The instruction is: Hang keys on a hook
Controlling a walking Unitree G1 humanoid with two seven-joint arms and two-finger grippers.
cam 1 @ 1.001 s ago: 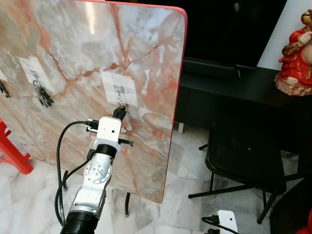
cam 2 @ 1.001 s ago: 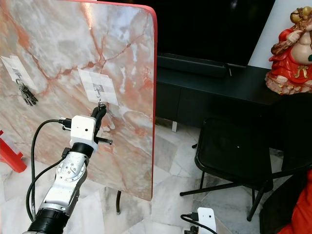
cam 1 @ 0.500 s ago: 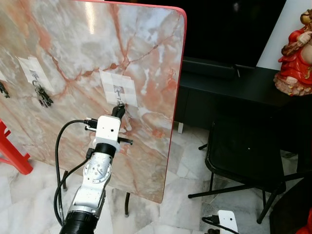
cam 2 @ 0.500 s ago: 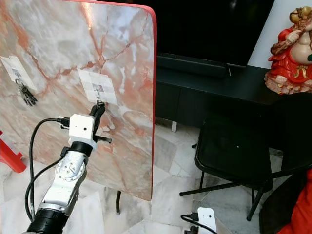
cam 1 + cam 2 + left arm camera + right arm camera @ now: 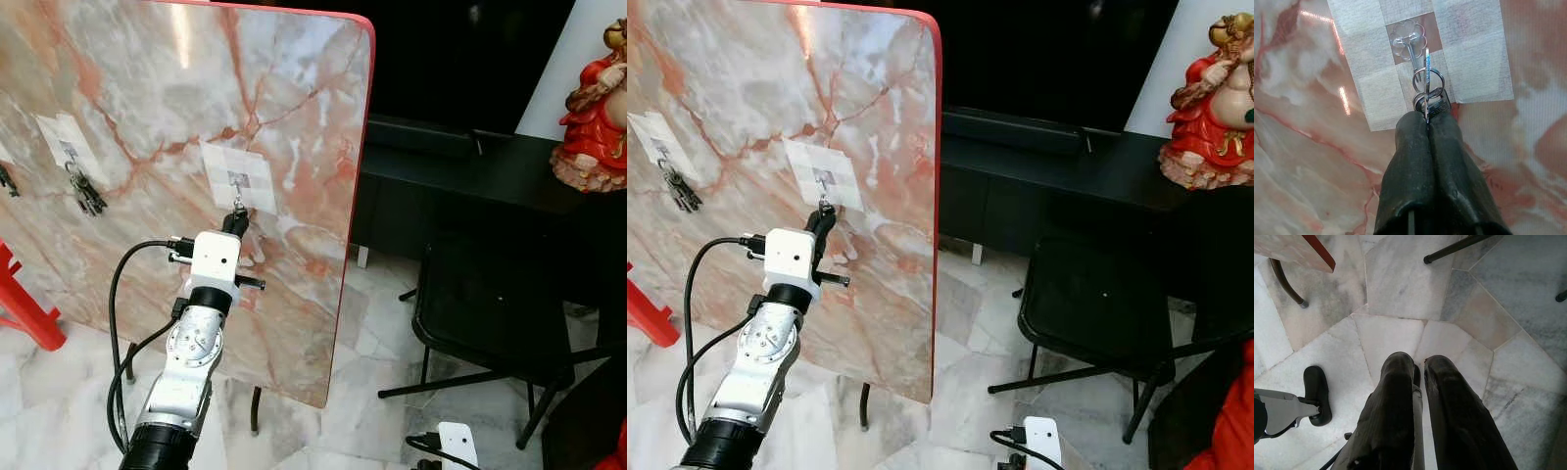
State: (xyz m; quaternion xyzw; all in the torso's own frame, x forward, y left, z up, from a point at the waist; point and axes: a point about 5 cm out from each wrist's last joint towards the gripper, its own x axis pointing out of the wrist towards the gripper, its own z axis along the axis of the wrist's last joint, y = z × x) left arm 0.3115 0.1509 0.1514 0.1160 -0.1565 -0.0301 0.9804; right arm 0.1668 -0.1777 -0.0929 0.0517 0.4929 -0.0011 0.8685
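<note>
A marble board (image 5: 147, 108) stands upright and carries a clear hook (image 5: 1409, 38) on a white tape patch (image 5: 238, 176). My left gripper (image 5: 1426, 121) is shut on a bunch of keys (image 5: 1434, 103) right under that hook. The key ring (image 5: 1427, 81) overlaps the hook's metal prong; I cannot tell whether it is over the prong. In the eye views the left gripper (image 5: 236, 221) reaches up to the patch from below. My right gripper (image 5: 1419, 369) hangs idle over the floor with its fingers together.
Other key bunches (image 5: 86, 192) hang from hooks further left on the board. A black chair (image 5: 490, 304) stands to the right, behind it a black cabinet (image 5: 470, 166) with a red figurine (image 5: 593, 108). A red stool (image 5: 24, 304) stands at the left.
My left gripper has barely moved, still holding the keys. The right arm has not moved.
</note>
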